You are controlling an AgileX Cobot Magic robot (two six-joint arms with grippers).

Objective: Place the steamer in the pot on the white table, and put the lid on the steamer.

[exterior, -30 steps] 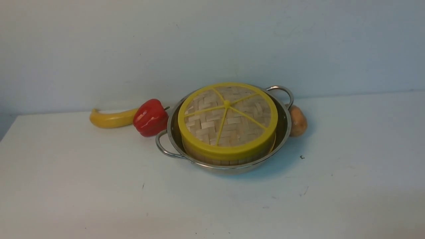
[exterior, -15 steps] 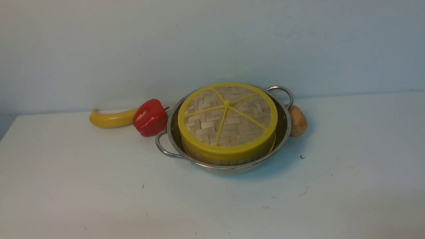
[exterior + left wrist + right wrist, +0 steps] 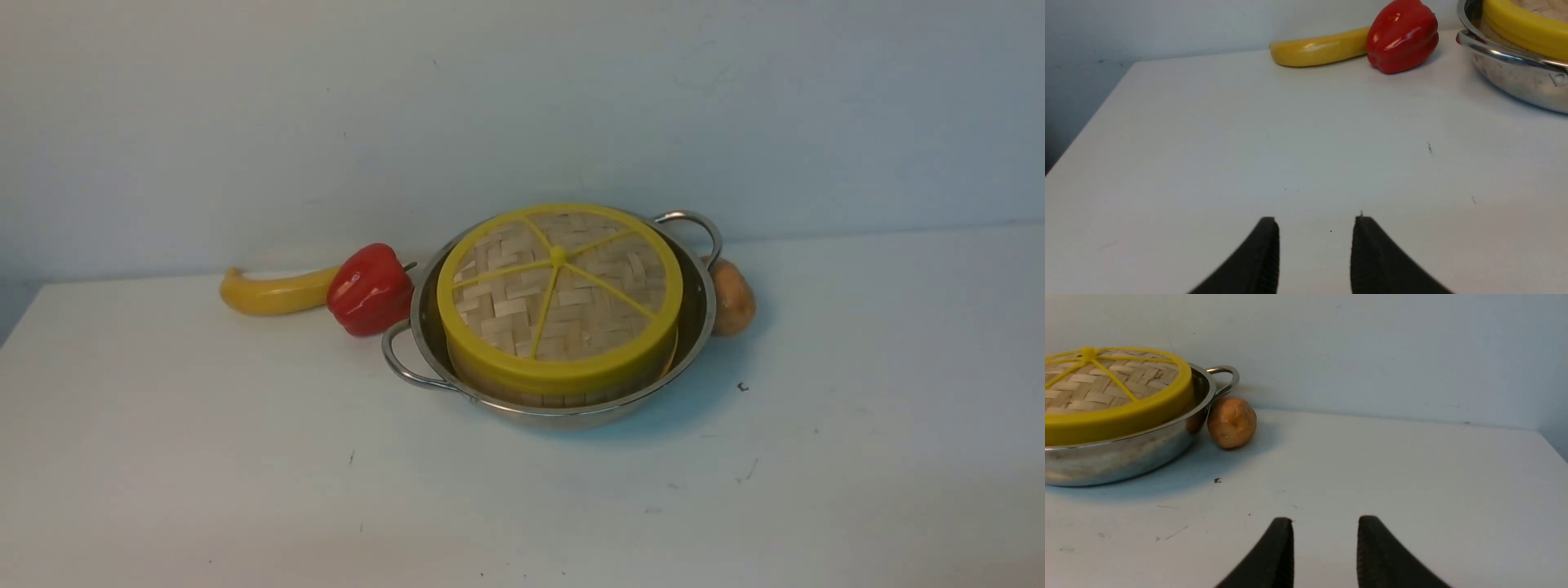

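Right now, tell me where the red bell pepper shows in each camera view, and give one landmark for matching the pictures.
Front view: the red bell pepper sits left of centre, between the banana and the pot.
Left wrist view: at the top, right of centre, with the banana running off to its left and the pot's steel wall at the right edge.
Right wrist view: not in the picture.
Shared landmark: the pot with the yellow-rimmed lid shows in all three views.

The left gripper point(image 3: 1315, 222), with black ribbed fingers, holds its jaws parted and empty. The right gripper point(image 3: 1325, 522) matches: parted, gripping nothing.
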